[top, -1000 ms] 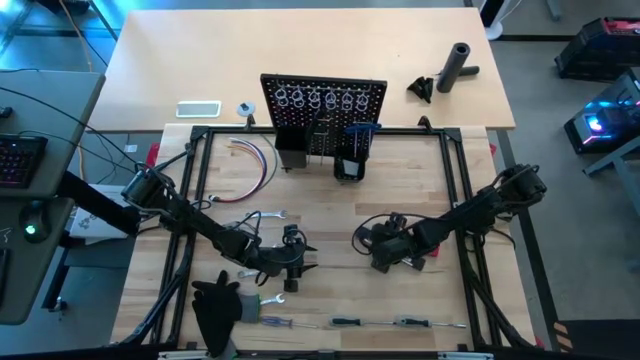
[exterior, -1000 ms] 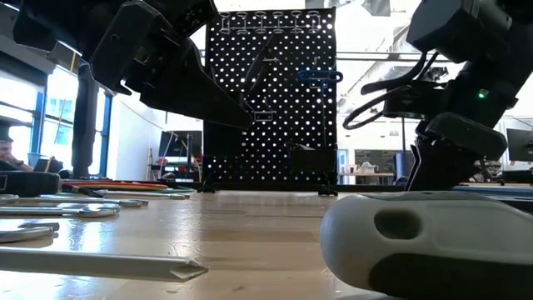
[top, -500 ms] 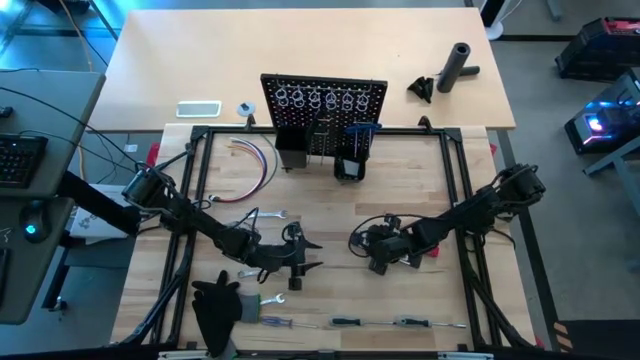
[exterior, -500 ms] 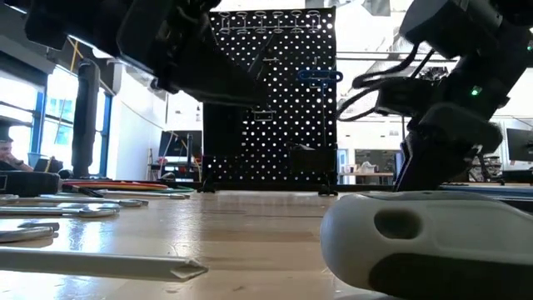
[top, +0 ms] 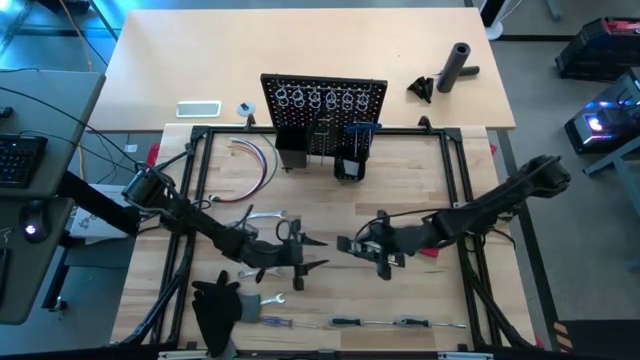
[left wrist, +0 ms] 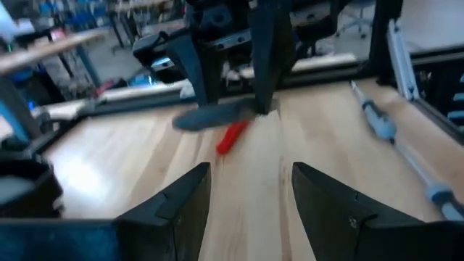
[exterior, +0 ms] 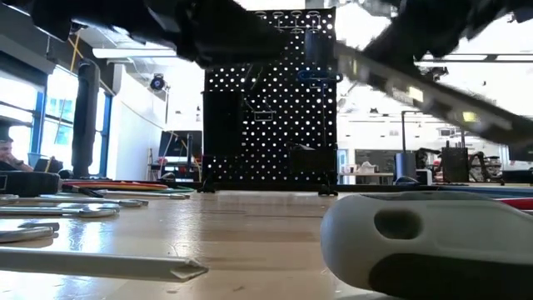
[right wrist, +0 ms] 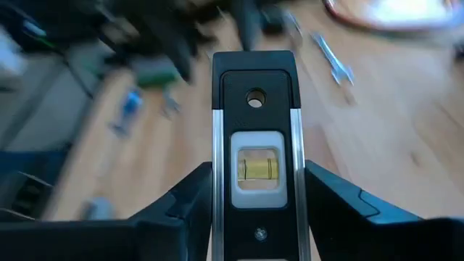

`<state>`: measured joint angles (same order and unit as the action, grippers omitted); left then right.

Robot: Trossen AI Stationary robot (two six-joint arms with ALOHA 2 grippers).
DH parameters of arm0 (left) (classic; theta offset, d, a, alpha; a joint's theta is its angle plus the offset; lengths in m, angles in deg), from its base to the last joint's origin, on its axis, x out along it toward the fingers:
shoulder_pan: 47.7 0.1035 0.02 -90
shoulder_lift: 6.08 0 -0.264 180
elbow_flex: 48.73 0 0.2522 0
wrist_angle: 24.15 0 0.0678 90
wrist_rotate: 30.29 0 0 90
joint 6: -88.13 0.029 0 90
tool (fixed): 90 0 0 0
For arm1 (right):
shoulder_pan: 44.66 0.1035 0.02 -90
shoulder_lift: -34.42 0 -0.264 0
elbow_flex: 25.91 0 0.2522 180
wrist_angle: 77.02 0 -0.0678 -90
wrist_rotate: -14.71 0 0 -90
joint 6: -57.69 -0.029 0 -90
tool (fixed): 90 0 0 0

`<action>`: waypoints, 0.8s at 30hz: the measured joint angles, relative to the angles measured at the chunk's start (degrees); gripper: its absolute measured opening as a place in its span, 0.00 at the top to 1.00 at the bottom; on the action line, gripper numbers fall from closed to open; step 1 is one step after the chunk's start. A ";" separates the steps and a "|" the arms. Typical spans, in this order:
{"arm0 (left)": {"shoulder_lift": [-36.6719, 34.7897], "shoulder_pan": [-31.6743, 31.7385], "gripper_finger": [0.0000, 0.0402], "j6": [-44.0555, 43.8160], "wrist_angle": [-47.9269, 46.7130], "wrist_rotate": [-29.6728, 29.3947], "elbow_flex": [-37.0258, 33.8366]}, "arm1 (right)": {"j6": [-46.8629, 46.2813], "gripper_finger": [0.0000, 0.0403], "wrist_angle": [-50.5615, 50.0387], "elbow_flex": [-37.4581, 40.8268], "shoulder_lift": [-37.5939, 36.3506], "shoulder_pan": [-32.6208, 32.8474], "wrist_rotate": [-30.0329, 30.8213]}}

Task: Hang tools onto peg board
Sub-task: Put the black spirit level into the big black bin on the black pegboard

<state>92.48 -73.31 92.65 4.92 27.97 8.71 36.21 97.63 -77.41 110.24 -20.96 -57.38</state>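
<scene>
The wooden table (top: 420,180) carries a black frame, and at its far side stands the peg board (top: 323,115), an upright black perforated panel with a row of silver rings along its top; a blue-handled tool (top: 362,128) hangs on it and a small black bin (top: 347,168) sits at its foot. Both dark arms reach toward the table's middle. The right gripper (top: 385,250) sits right of centre with its fingers clamped on the two long sides of a black level (right wrist: 254,156), whose yellow vial shows in a white window between them in the right wrist view; the level juts toward the left arm. The left gripper (top: 310,255) lies just left of it, its fingers (left wrist: 174,210) spread apart with only bare wood between them, holding nothing. A black glove (top: 215,310) lies at the near left corner. Along the near edge lie screwdrivers (top: 400,322) in a line, with a silver wrench (top: 268,302) a little further in. Another wrench (top: 262,214) lies just beyond the left arm. A bundle of coloured wires (top: 255,160) curls left of the peg board. A small red-handled tool (top: 428,253) rests on the wood beside the right arm.
</scene>
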 joint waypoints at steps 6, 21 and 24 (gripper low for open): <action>0.00 -0.30 0.53 5.96 8.55 4.23 0.00 | 5.75 0.58 6.93 -0.01 -3.34 0.75 -6.58; 0.00 2.84 0.53 14.66 26.58 20.81 0.02 | 12.97 0.58 21.30 -0.10 -3.44 0.68 -19.92; 0.00 4.22 0.53 14.36 26.96 25.12 1.28 | 12.68 0.58 22.42 -0.12 -3.15 0.68 -20.49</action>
<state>92.48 -69.09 107.01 31.88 53.09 10.00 48.89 120.06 -77.54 107.09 -20.28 -77.87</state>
